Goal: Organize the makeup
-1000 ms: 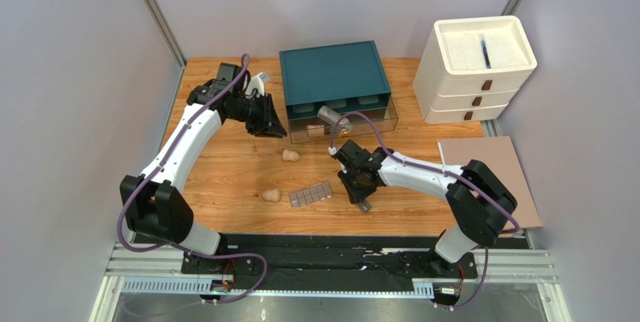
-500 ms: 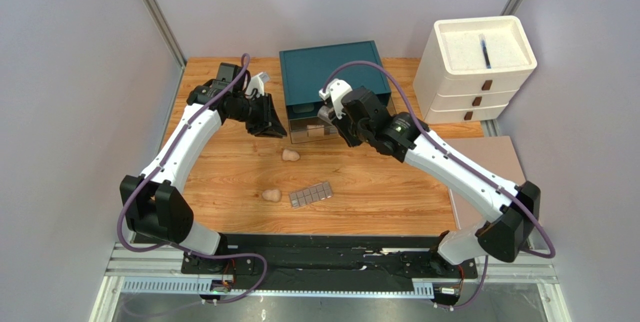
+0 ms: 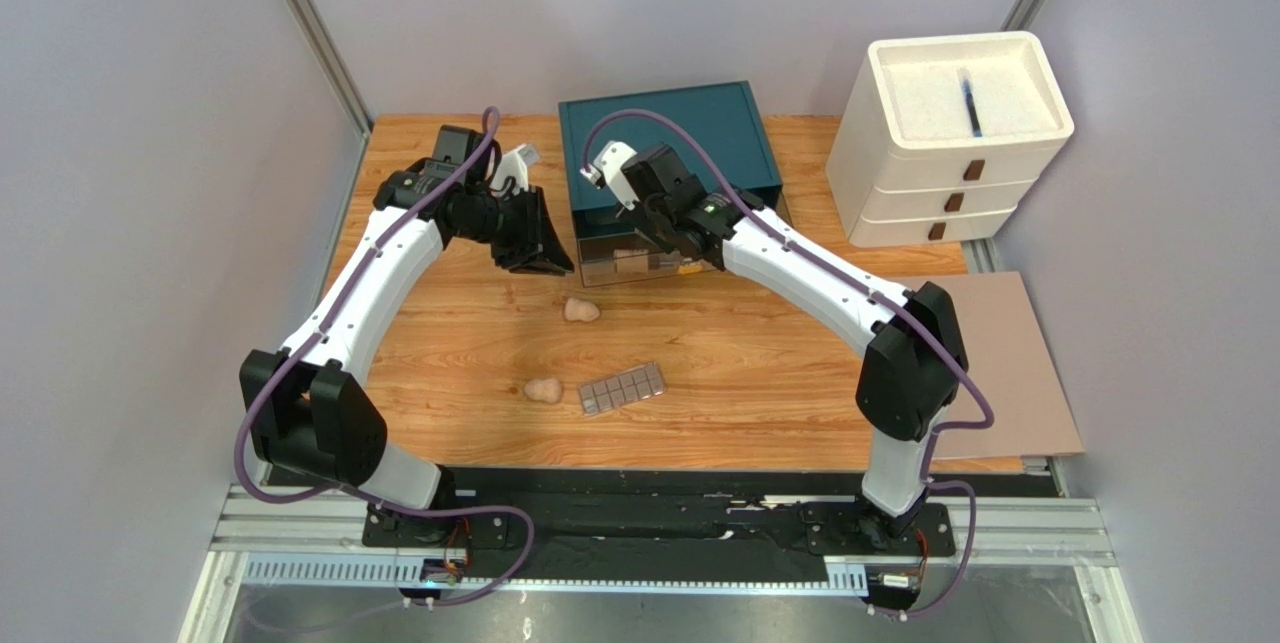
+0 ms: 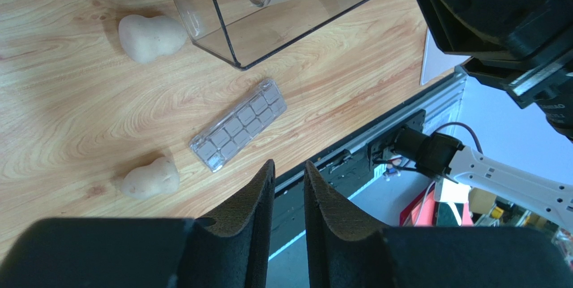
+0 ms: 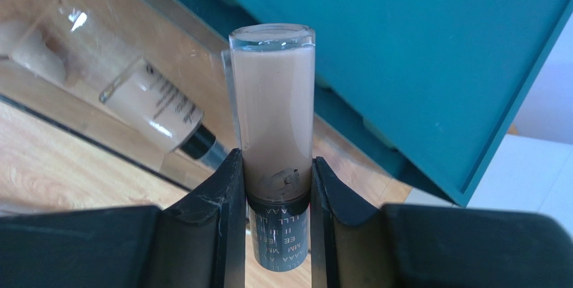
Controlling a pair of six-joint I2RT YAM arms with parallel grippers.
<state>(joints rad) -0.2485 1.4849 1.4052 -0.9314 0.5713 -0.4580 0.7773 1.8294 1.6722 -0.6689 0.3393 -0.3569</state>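
My right gripper (image 3: 663,243) is shut on a tan tube with a dark cap (image 5: 274,113) and holds it over the clear drawer (image 3: 751,247) pulled out of the teal box (image 3: 669,141). Another tan tube (image 5: 144,110) lies in that drawer. Two beige sponges (image 3: 582,310) (image 3: 543,391) and the gridded palette (image 3: 622,390) lie on the table; they also show in the left wrist view: sponges (image 4: 149,35) (image 4: 151,178), palette (image 4: 239,125). My left gripper (image 3: 538,241) hovers left of the drawer, its jaws nearly together and empty (image 4: 289,167).
A white drawer unit (image 3: 947,141) stands at the back right. A flat tan board (image 3: 992,358) lies at the table's right edge. The black rail (image 3: 661,501) runs along the near edge.
My right arm has swung from beside the palette up and back to the clear drawer, carrying the tube. The left arm has not moved.
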